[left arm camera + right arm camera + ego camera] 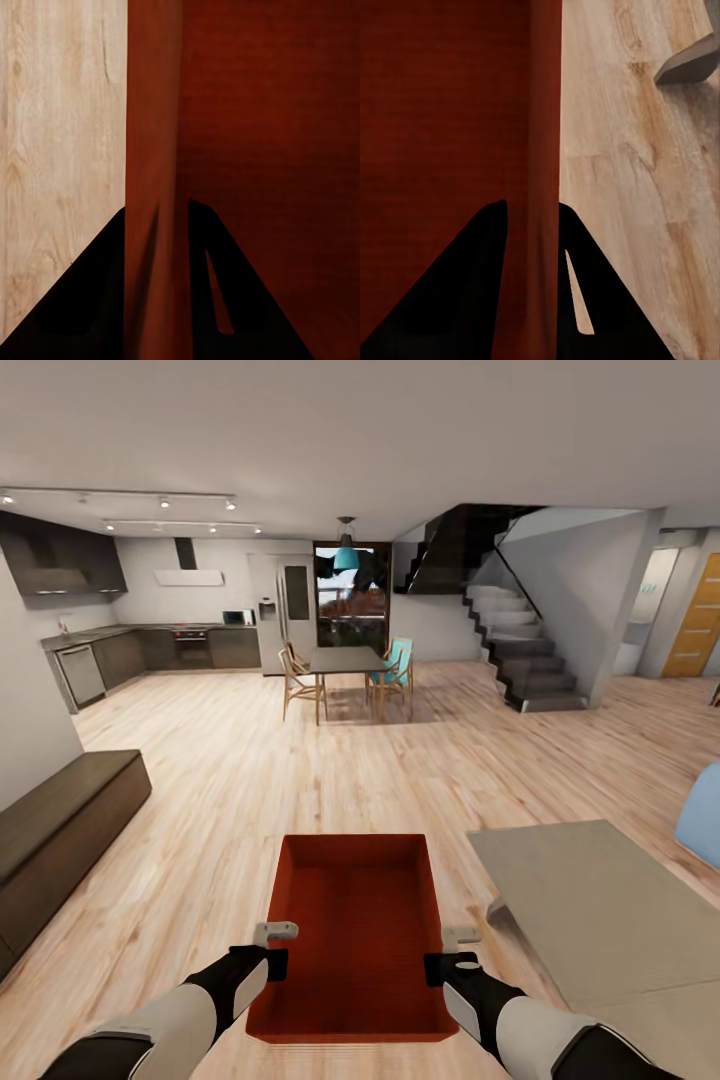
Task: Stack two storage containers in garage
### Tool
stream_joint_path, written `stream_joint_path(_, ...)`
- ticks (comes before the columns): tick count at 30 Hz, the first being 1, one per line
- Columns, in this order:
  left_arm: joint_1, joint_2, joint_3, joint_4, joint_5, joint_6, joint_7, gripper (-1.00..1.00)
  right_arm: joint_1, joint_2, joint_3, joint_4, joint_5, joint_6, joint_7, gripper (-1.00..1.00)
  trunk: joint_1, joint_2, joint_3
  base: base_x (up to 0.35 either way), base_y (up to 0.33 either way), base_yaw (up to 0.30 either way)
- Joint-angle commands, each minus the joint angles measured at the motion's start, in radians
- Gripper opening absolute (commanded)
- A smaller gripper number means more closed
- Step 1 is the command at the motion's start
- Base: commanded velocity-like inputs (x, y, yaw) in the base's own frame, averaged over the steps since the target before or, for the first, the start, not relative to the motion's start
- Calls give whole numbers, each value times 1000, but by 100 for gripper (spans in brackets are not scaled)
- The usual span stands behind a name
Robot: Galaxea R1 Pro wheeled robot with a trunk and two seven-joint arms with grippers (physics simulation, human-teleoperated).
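orange-red, the bin (355, 930) is held low at centre frame above the wood floor (200, 810), long axis pointing away, each side wall pinched between the closed fingers of the left gripper (272, 948) and right gripper (448, 952).

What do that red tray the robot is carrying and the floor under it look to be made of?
The storage container looks like moulded plastic: uniform orange-red, matte, with thin straight walls and a finely ribbed base. Both the left gripper and right gripper pinch its side walls. The floor looks like light wood planks or wood-look laminate, with grain, knots and plank seams under a slight sheen; which one is unclear.
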Motion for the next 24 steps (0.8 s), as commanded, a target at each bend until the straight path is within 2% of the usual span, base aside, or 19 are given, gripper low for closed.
stream_joint_path(1,-1,0,7,-6,-8,3,7,-100,0,7,21,4,-25,-2,1,-100,1,-2,-1,322,0,0)
stream_joint_path(24,-1,1,7,-6,-8,3,7,-100,0,7,21,4,-25,-1,1,-100,1,-2,-1,321,0,0)
